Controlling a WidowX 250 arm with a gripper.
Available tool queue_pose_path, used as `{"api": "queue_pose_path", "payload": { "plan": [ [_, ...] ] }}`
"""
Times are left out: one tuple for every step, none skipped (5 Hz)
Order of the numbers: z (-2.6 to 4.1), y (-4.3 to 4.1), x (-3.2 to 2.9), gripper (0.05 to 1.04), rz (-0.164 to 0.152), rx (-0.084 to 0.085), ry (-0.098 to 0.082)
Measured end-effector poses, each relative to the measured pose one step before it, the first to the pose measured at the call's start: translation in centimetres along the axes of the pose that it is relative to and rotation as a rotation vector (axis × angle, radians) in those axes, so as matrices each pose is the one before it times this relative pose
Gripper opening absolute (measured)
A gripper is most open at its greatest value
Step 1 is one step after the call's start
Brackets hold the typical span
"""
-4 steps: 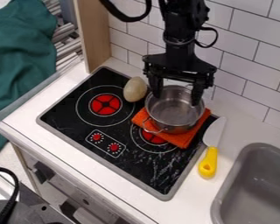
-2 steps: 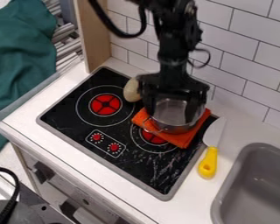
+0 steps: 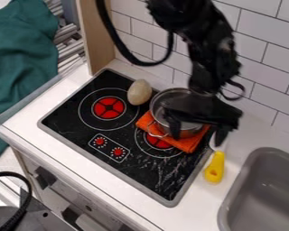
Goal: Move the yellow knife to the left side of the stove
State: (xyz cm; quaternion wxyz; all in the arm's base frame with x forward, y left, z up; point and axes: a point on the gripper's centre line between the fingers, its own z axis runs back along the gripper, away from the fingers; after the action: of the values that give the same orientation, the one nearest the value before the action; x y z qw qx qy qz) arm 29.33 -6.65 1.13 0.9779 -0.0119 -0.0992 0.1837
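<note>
The camera view looks down at a steep slant from above the front of the desk [image 3: 198,203], facing across the stove [image 3: 171,173] toward the white tiled wall [image 3: 261,67] behind. It sits fairly near, with the stove across the middle, the sink [image 3: 264,194] cut off at the right edge and the green cloth [image 3: 20,67] at the left edge. The view is turned at an angle, so the desk's front edge slopes from the left side down to the bottom.
</note>
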Motion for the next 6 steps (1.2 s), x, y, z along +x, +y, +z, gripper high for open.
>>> {"api": "queue_pose_path", "payload": {
  "plan": [
    [-0.910,-1.654,-1.422,1.005,-0.0168,0.0173,0.0156],
    [-1.346,-1.388,-0.098,1.005,0.0210,-0.0046,0.0215],
    [-0.767,-0.159,0.027,1.005,0.0502,-0.0145,0.0054],
    [-1.358,0.370,0.463,1.005,0.0388,-0.0058,0.0113],
    [-1.262,0.348,0.891,1.002,0.0163,0.0009,0.0255],
    [-0.194,-0.244,0.349,0.952,-0.0105,-0.0064,-0.0001]
  ]
}}
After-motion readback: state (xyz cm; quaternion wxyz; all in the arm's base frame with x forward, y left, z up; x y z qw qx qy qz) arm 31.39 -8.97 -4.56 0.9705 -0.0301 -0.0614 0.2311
